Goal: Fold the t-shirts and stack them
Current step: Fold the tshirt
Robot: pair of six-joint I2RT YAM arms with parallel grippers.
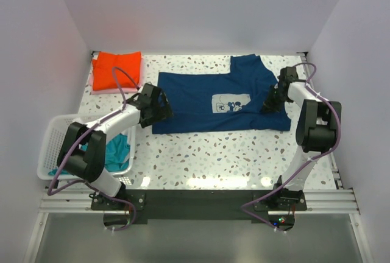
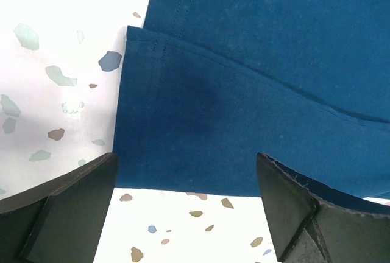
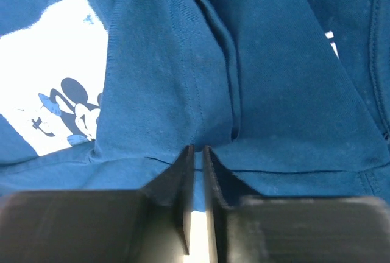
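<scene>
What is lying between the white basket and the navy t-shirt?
In the top view, the left arm, its open end effector at the navy t-shirt's edge.

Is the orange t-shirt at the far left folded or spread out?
Folded: the orange t-shirt is a compact rectangle, no sleeves showing, unlike the spread navy t-shirt.

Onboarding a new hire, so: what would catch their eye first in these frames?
The navy t-shirt with its pale cartoon print lies spread across the middle of the table. The right gripper pinches a bunched fold at its right end, while the left gripper hangs open over its left edge. A folded orange-red t-shirt sits in the far left corner.
</scene>
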